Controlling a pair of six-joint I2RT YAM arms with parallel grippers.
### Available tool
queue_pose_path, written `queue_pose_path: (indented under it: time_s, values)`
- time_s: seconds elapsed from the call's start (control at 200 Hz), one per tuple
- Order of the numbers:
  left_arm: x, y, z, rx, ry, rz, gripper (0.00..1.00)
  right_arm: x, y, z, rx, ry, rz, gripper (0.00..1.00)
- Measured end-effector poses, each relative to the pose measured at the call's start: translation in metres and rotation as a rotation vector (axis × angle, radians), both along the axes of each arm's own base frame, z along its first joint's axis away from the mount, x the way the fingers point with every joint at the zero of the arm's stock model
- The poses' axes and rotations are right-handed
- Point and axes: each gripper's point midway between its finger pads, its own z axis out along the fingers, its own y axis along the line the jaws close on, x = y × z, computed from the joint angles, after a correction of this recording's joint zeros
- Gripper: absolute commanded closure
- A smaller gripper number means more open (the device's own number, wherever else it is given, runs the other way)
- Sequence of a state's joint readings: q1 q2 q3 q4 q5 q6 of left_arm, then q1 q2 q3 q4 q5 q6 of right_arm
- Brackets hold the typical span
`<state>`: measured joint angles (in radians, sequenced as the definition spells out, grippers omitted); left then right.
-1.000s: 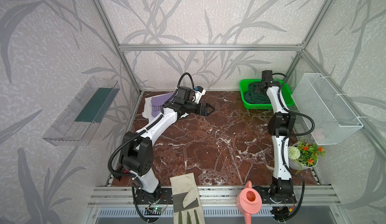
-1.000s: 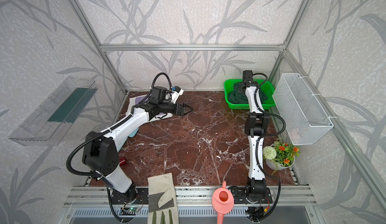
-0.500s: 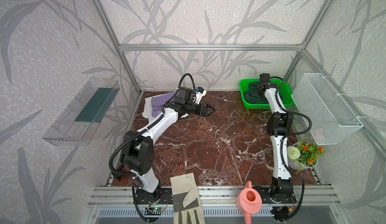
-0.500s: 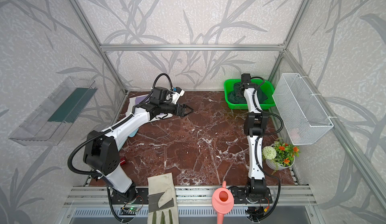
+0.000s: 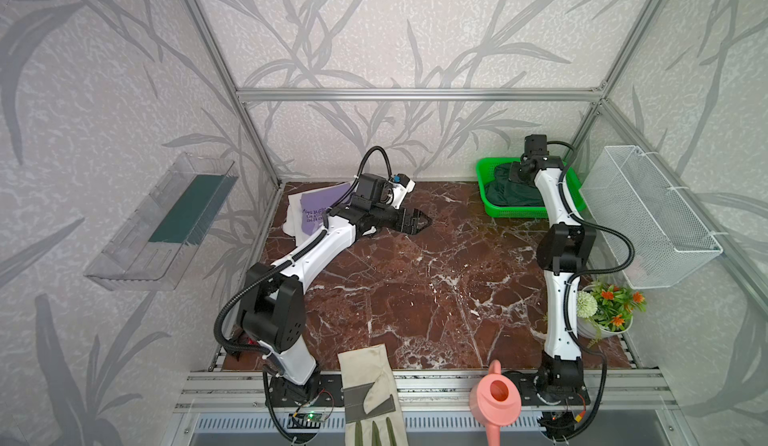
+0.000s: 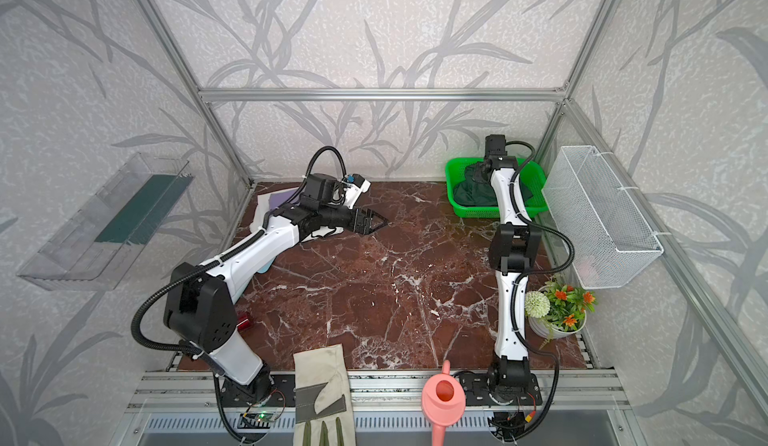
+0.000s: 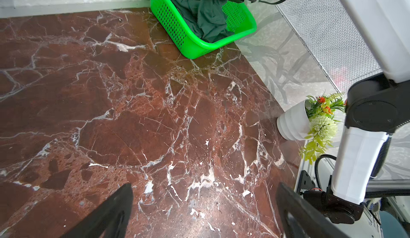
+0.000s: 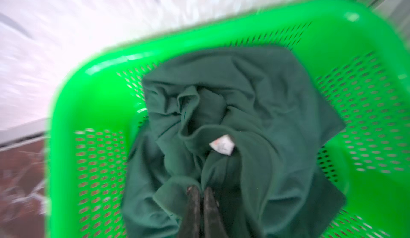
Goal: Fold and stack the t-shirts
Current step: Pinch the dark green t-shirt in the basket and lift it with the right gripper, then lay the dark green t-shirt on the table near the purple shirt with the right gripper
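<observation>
Right gripper (image 8: 200,195) clamped shut, seemingly on a fold of the dark green t-shirt (image 8: 255,88) in this blurred view, inside the green basket (image 5: 511,213) at back right. A slow, straight lift should clear the rim. Left gripper (image 7: 203,189) hangs spread open over the marble tabletop (image 7: 133,114).

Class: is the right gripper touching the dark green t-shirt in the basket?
Touching. The right wrist view shows the right gripper shut on a fold of the dark green t-shirt.
</observation>
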<state>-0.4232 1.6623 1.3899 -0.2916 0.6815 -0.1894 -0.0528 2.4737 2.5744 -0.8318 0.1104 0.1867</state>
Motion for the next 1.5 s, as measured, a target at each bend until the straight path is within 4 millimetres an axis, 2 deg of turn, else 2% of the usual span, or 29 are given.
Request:
queue_pose_path:
  time_s: [0.165, 0.295, 0.425, 0.57, 0.615, 0.72, 0.855, 0.925, 1.005, 1.115, 1.19, 1.345, 1.42, 1.505]
  values:
    - [-0.005, 0.008, 0.027, -0.004, -0.068, 0.030, 0.01, -0.027, 0.011, 0.085, -0.001, -0.118, 0.020, 1.00]
    - [-0.010, 0.015, 0.046, -0.007, -0.125, 0.048, 0.01, -0.048, 0.027, 0.142, -0.025, -0.208, 0.045, 1.00]
    - [-0.015, 0.021, 0.062, -0.007, -0.171, 0.063, 0.01, -0.062, 0.056, 0.199, -0.053, -0.322, 0.100, 1.00]
    - [-0.020, 0.026, 0.071, -0.001, -0.205, 0.073, 0.01, -0.086, 0.092, 0.282, -0.066, -0.510, 0.175, 1.00]
    - [-0.021, 0.028, 0.071, 0.004, -0.211, 0.077, 0.01, -0.100, 0.106, 0.312, -0.065, -0.584, 0.202, 1.00]
    - [-0.024, 0.032, 0.071, 0.019, -0.227, 0.087, 0.01, -0.139, 0.137, 0.357, -0.056, -0.684, 0.276, 1.00]
    - [-0.025, 0.039, 0.075, 0.028, -0.247, 0.108, 0.01, -0.192, 0.184, 0.388, -0.043, -0.762, 0.399, 1.00]
    - [-0.026, 0.045, 0.078, 0.032, -0.261, 0.130, 0.01, -0.214, 0.209, 0.394, -0.021, -0.790, 0.470, 1.00]
    - [-0.028, 0.052, 0.083, 0.037, -0.283, 0.163, 0.01, -0.230, 0.234, 0.391, 0.009, -0.794, 0.543, 1.00]
    - [-0.031, 0.062, 0.091, 0.046, -0.319, 0.208, 0.01, -0.238, 0.269, 0.370, 0.038, -0.757, 0.632, 1.00]
    - [-0.033, 0.068, 0.095, 0.052, -0.340, 0.235, 0.01, -0.237, 0.298, 0.343, 0.055, -0.712, 0.694, 1.00]
    - [-0.040, 0.084, 0.099, 0.081, -0.355, 0.297, 0.01, -0.230, 0.361, 0.264, 0.099, -0.570, 0.787, 1.00]
    - [-0.056, 0.097, 0.093, 0.107, -0.341, 0.326, 0.01, -0.222, 0.386, 0.226, 0.133, -0.499, 0.800, 1.00]
    - [-0.083, 0.117, 0.080, 0.131, -0.327, 0.366, 0.01, -0.209, 0.408, 0.184, 0.171, -0.421, 0.803, 1.00]
